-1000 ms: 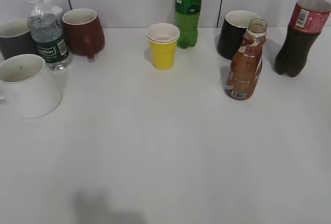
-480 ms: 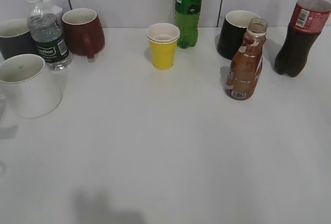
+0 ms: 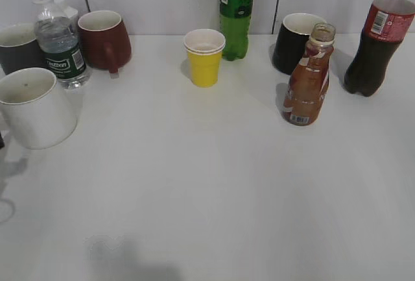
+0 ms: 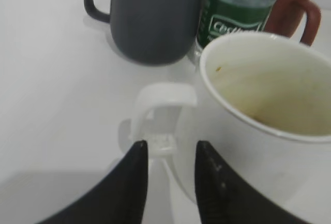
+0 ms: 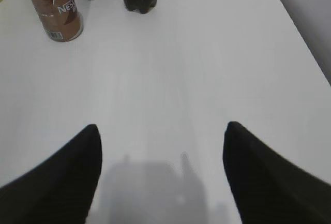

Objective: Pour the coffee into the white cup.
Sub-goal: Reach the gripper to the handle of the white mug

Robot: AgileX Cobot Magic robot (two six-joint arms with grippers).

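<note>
coffee (image 3: 308,78): standing upright, neck straight up, uncapped, just in front of the black mug (image 3: 295,42)
white cup (image 3: 35,107): upright, mouth up, way left of the coffee on the counter (image 3: 214,177)
left pincer (image 4: 170,154): slightly spread, fingers by the cup handle (image 4: 161,111), contact unclear
right pincer (image 5: 161,136): spread wide, holding nothing

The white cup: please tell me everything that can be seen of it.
The white cup is a large, plain mug that looks ceramic, with a thin darker line on its rim. It stands upright at the table's left edge, near the water bottle. Inside it looks empty, with faint brownish marks. Its handle is by the fingertips of the left gripper; contact is unclear.
</note>
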